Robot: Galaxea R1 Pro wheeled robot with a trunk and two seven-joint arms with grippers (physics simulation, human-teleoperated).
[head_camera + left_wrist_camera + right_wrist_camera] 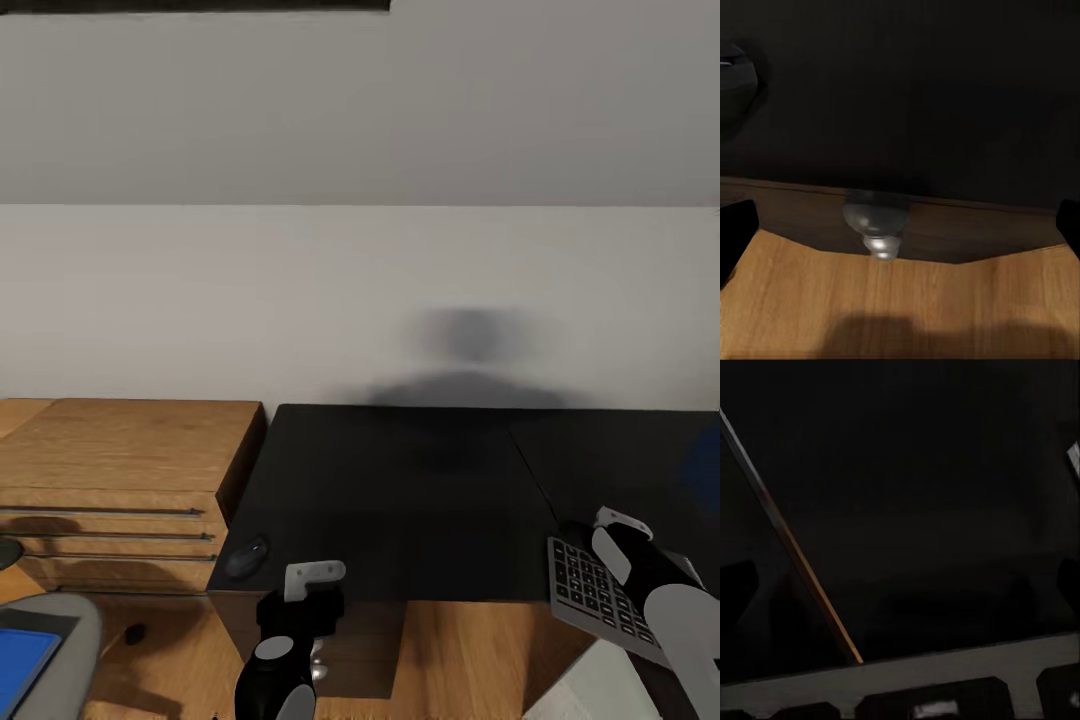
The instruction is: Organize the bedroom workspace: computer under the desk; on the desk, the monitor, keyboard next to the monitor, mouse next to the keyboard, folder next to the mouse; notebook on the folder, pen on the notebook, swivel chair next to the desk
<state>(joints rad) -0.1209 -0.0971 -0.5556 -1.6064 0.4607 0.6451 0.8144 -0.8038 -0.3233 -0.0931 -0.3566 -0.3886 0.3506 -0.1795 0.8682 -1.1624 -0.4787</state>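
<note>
The black desk (400,480) stands against the white wall. A dark mouse (247,557) lies on its front left corner and shows again as a dark mouse (735,71) in the left wrist view. My left gripper (305,603) hovers open over the desk's front edge, right of the mouse, with its fingers (735,232) spread wide. A grey keyboard (598,595) lies tilted at the desk's front right, partly over the edge. My right gripper (578,540) is above its far end, open. The keyboard's rim (945,675) sits close under that wrist. A blue folder (20,665) rests on the grey swivel chair (70,620).
A wooden drawer cabinet (120,470) adjoins the desk on the left. A silver knob (877,225) sits below the desk's front edge. A seam (795,555) crosses the desk top. Something blue (706,465) shows at the right border. Wood floor lies in front.
</note>
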